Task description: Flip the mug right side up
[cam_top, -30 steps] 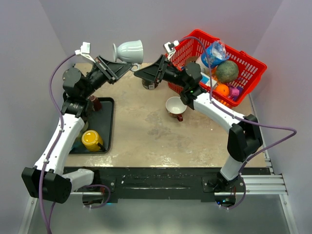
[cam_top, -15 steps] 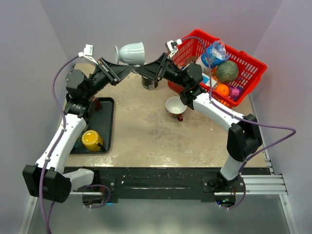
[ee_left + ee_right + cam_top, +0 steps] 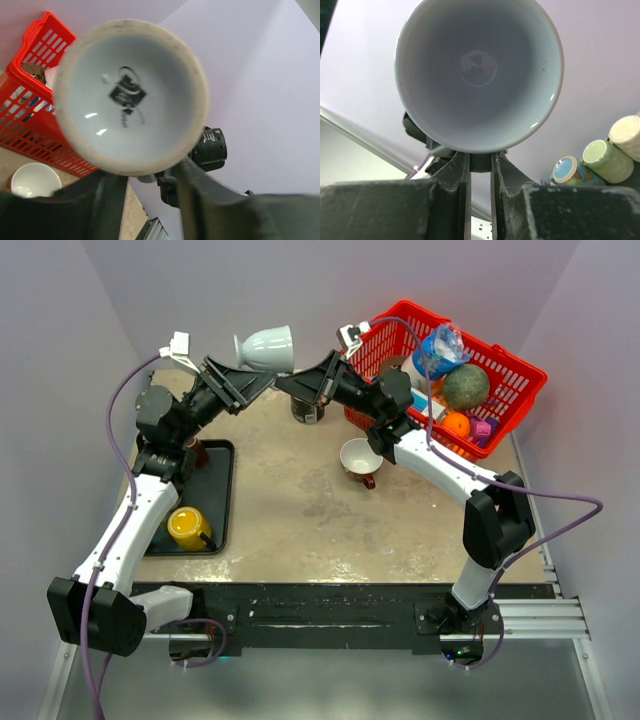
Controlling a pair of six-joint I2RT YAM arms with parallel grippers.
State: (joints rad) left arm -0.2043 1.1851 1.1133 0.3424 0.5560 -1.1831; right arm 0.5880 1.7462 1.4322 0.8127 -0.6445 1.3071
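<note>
Nearer me than my left gripper lies a black tray. In it a yellow cup rests at the near end and a dark red-brown pot at the far end, partly hidden. My left fingers are set apart and have let go of the mug. The mug lies on its side in the air, foot toward my left gripper, mouth toward my right one. My right gripper stands tip to tip with the left. Its fingers are only a narrow slit apart under the mug's rim, and they pinch its handle. Just under those fingers stands a dark tin. Nearer me and right of them a white cup sits mouth up. Right of my right gripper, a red basket holds a blue-and-white bag, a green round fruit, an orange and a small purple thing.
</note>
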